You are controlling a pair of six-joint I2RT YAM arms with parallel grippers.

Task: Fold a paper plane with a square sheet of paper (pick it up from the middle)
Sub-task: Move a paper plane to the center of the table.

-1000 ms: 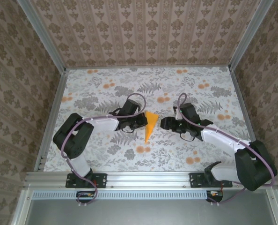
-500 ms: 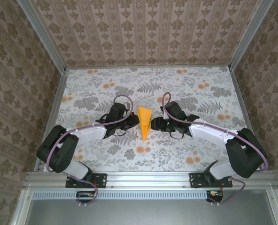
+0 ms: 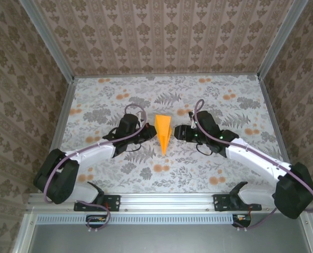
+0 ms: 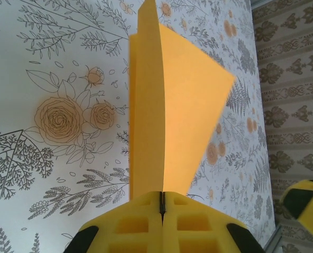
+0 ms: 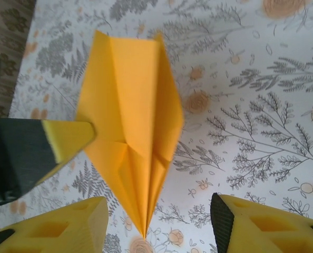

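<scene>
The paper plane [image 3: 163, 132] is roughly mid-desk between the two arms, with its wide end toward the far side and the pointy nose toward the near edge. It's plain orange-yellow, so it's easy to pick out against the grey-leaf and orange-flower print on the desk [image 3: 109, 100].

The left end effector [image 3: 147, 135] comes in from the left and is clamped right down on the plane. On the left wrist cam both yellow fingers [image 4: 130, 226] are pressed together, with the folded paper layers pinched in the seam between them. The plane stands on edge and runs straight away from the camera, one wing flaring out to the right.

The right end effector [image 3: 178, 132] is just beside the plane on the other side, jaws apart at a middling width and gripping nothing. On the right wrist cam its two yellow fingers [image 5: 67, 226] sit at the bottom corners. The plane's nose pokes down into the gap between them, clear of both. In that same view, the left arm's black finger with a yellow tip touches the plane's left edge around mid-length. You can also see the centre crease and the folded layers narrowing toward the nose.

I honestly can't tell if the plane is lifted off the desk or resting an edge on it, because the overhead shot is too small for that.
</scene>
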